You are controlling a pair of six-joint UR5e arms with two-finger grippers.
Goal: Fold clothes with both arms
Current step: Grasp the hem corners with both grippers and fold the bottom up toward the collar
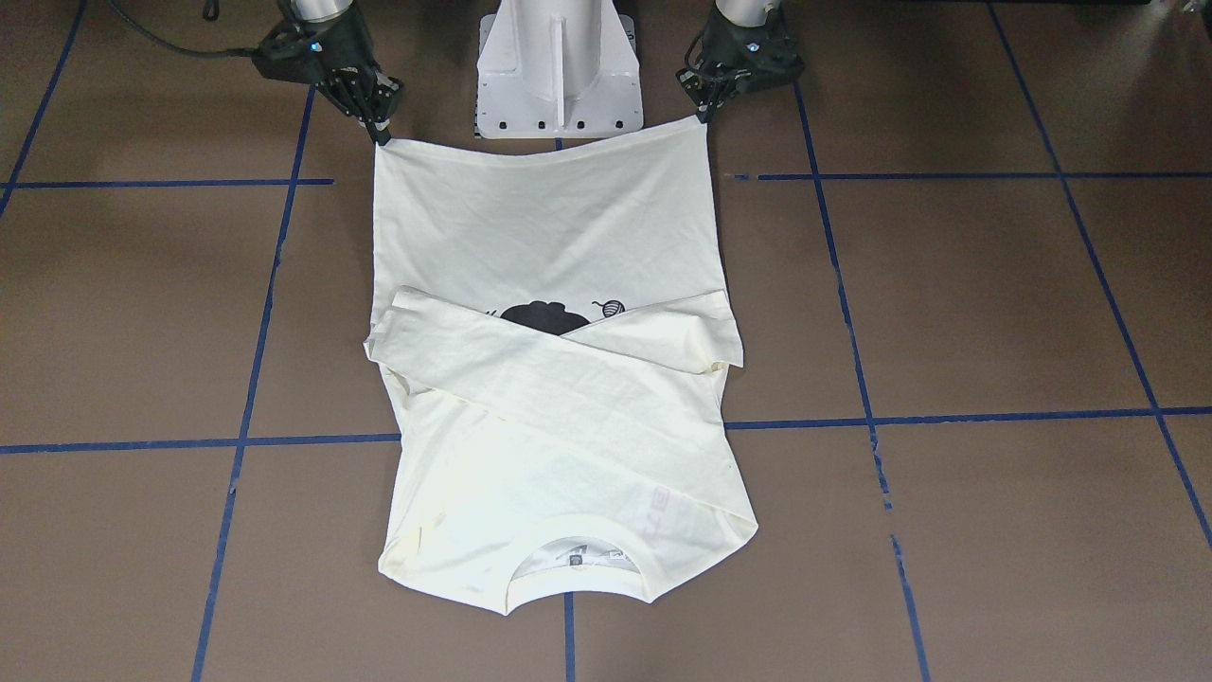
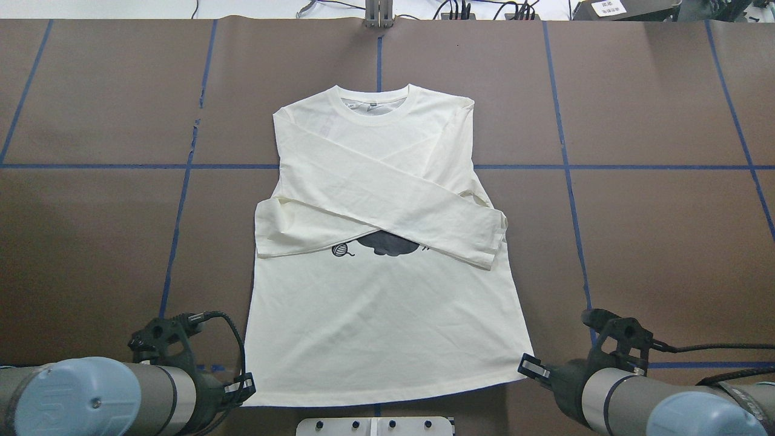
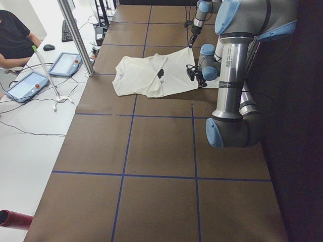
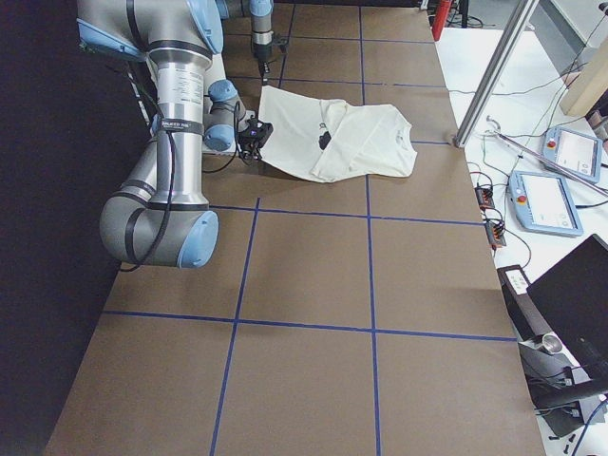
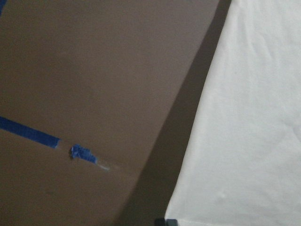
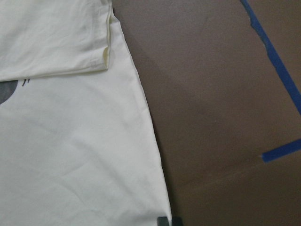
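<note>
Front-facing view: the cream-white long-sleeve cotton T-shirt (image 1: 544,218) is lying on the brown table (image 1: 994,303) with its blue tape lines (image 1: 947,417), its hem end lifted off it. Its hem is held up near the robot's white pedestal (image 1: 559,66) and its collar at the far end. Both sleeves are lying crossed over the chest, partly covering the black cat graphic (image 1: 544,317). The black two-finger right gripper (image 1: 381,134) is pinching one hem corner and the matching left gripper (image 1: 703,116) is pinching the other, so the hem is sagging slightly between them.

Overhead: the left gripper (image 2: 245,387) is sitting at the hem's left corner and the right gripper (image 2: 528,366) at its right corner, both closed on fabric.

Left side view: the near arm is reaching down to the shirt's near hem corner.

Right side view: the near arm is doing the same at its own corner.

Left wrist camera: white fabric is filling the right half, and its corner is meeting a dark fingertip (image 5: 165,221) at the bottom edge.

Right wrist camera: the shirt is filling the left half, and its corner is touching a fingertip (image 6: 163,220).
</note>
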